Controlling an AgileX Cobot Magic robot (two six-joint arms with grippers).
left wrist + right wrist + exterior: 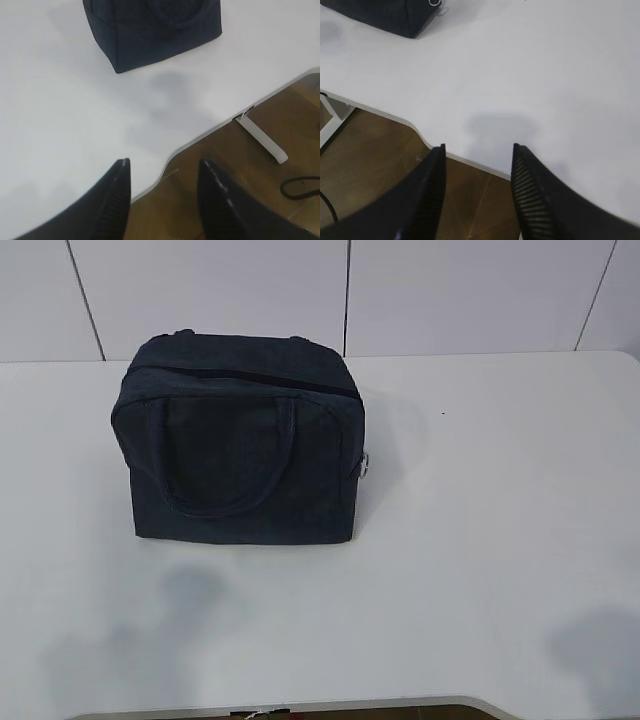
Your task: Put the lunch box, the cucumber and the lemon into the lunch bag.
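Observation:
The dark navy lunch bag [240, 440] stands upright on the white table [480, 540], left of the middle, with a loop handle on its front and its top zipper looking shut. A metal ring pull [366, 466] hangs at its right end. The lunch box, the cucumber and the lemon are out of view. Neither gripper shows in the exterior view. My left gripper [165, 162] hangs open over the table's front edge, well short of the lunch bag [150, 30]. My right gripper [478, 146] is also open and empty, with the lunch bag [380, 15] far off at the upper left.
The table's curved front edge [420, 132] runs under both grippers, with brown floor below. A white table leg [262, 140] and a black cable [300, 187] lie beyond that edge. A white panelled wall [350, 290] stands behind the table.

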